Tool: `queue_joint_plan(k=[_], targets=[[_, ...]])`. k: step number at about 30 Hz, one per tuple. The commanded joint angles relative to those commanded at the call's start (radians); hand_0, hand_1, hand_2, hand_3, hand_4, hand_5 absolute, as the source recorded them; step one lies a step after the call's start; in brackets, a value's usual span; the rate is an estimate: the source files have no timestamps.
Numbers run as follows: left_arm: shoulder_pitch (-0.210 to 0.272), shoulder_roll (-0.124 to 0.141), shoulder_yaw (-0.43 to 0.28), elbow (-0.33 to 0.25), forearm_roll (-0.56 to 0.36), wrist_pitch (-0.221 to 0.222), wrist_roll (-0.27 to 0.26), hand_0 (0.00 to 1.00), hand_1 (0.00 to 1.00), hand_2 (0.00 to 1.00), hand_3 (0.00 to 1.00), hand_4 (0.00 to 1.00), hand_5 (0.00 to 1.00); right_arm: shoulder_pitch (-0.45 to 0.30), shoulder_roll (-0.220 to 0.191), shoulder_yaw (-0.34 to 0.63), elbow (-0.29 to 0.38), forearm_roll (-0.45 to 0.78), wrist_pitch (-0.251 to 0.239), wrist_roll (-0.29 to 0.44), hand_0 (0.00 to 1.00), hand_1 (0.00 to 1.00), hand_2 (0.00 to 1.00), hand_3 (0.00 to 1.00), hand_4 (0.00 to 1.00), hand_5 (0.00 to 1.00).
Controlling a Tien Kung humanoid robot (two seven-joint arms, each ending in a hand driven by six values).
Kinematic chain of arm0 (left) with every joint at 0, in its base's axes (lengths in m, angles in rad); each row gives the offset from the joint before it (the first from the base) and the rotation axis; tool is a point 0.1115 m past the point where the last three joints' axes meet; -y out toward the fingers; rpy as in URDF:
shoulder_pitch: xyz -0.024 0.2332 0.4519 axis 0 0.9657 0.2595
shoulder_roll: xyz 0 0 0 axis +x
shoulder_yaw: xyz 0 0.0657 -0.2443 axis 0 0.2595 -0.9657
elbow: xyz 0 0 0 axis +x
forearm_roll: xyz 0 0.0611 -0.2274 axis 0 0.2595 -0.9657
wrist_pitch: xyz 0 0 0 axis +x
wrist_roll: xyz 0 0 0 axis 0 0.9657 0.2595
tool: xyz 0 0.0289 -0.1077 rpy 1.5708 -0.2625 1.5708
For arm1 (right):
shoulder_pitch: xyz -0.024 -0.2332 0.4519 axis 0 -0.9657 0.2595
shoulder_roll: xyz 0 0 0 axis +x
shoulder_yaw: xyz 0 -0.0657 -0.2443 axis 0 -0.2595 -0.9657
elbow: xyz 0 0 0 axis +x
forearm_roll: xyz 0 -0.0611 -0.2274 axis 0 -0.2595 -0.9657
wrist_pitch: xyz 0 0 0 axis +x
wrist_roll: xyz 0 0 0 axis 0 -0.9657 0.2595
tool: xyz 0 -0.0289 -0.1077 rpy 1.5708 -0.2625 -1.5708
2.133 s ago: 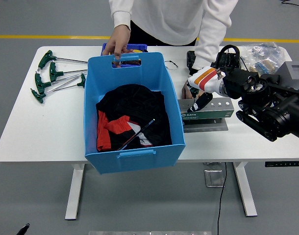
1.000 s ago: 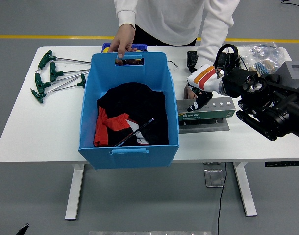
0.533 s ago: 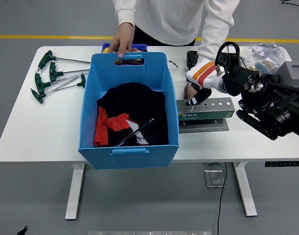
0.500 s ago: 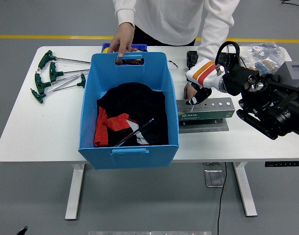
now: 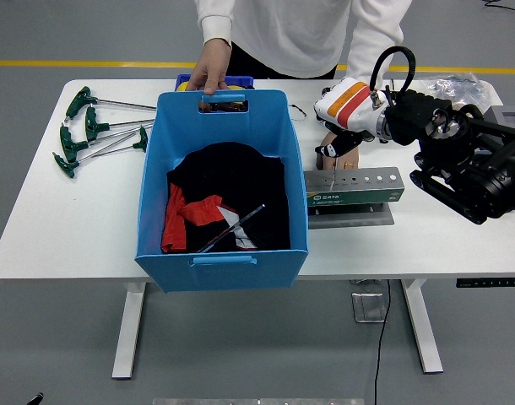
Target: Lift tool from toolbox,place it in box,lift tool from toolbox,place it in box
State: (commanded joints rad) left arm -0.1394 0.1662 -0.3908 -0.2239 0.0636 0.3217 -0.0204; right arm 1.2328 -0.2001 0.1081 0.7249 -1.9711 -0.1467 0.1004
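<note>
The right hand point(image 5: 340, 133), wearing a white cover with an orange stripe, hangs above the left end of the toolbox point(image 5: 354, 189), its fingers curled around the dark handle of a tool point(image 5: 333, 165). The tool is thin: a slim silvery shaft points straight down from the hand, its tip just above or at the toolbox's top face (which of the two I cannot tell). The toolbox is a long grey-green block with a row of round holes along its top, lying on the white tabletop point(image 5: 80, 228) at 3 o'clock of the blue box point(image 5: 221, 258). The box holds black and red cloth and one slender rod. A person's hand point(image 5: 208, 71) grips the box's far handle at 12 o'clock. Green T-handled wrenches point(image 5: 90, 129) lie at 9 o'clock of the box.
</note>
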Motion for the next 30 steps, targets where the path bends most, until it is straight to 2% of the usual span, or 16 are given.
queue_joint_plan(k=[10, 14, 18, 19, 21, 24, 25, 30], targets=[[0.0, 0.003, -0.008, 0.001, 0.012, 0.0, 0.003, 0.814, 0.875, 0.849, 0.743, 0.749, 0.628, 0.091, -0.021, 0.093, 0.105, -0.069, -0.008, -0.027, 0.117, 0.009, 0.058, 0.064, 0.766, 0.589], [-0.002, 0.003, -0.01, 0.0, 0.015, 0.001, 0.004, 0.815, 0.875, 0.849, 0.743, 0.749, 0.628, 0.094, -0.016, 0.145, 0.163, -0.074, -0.018, -0.037, 0.118, 0.008, 0.065, 0.066, 0.764, 0.586], [-0.008, 0.001, -0.011, -0.001, 0.019, 0.001, 0.006, 0.815, 0.875, 0.849, 0.743, 0.749, 0.628, 0.058, 0.022, 0.178, 0.21, -0.005, -0.024, -0.033, 0.118, 0.008, 0.065, 0.066, 0.764, 0.586], [-0.01, 0.0, -0.011, -0.001, 0.02, 0.001, 0.006, 0.814, 0.875, 0.849, 0.743, 0.749, 0.627, 0.05, 0.035, 0.172, 0.217, 0.015, -0.025, -0.03, 0.156, 0.045, 0.095, 0.091, 0.772, 0.572], [-0.014, 0.0, -0.012, -0.002, 0.023, 0.002, 0.008, 0.814, 0.875, 0.849, 0.743, 0.749, 0.627, 0.042, 0.058, 0.15, 0.224, 0.024, -0.024, -0.027, 0.156, 0.045, 0.095, 0.091, 0.772, 0.572], [-0.019, -0.001, -0.013, -0.002, 0.025, 0.002, 0.008, 0.814, 0.875, 0.849, 0.743, 0.749, 0.627, 0.029, 0.095, 0.123, 0.219, 0.02, -0.023, -0.026, 0.156, 0.045, 0.095, 0.091, 0.772, 0.572], [-0.022, -0.001, -0.014, -0.002, 0.029, 0.003, 0.009, 0.814, 0.874, 0.849, 0.744, 0.748, 0.626, 0.026, 0.114, 0.116, 0.208, 0.023, -0.023, -0.026, 0.269, 0.077, 0.126, 0.148, 0.786, 0.544], [-0.03, 0.001, -0.018, -0.002, 0.038, 0.004, 0.01, 0.814, 0.874, 0.849, 0.744, 0.748, 0.626, 0.021, 0.16, 0.122, 0.177, 0.021, -0.04, -0.026, 0.269, 0.077, 0.126, 0.148, 0.786, 0.544]])
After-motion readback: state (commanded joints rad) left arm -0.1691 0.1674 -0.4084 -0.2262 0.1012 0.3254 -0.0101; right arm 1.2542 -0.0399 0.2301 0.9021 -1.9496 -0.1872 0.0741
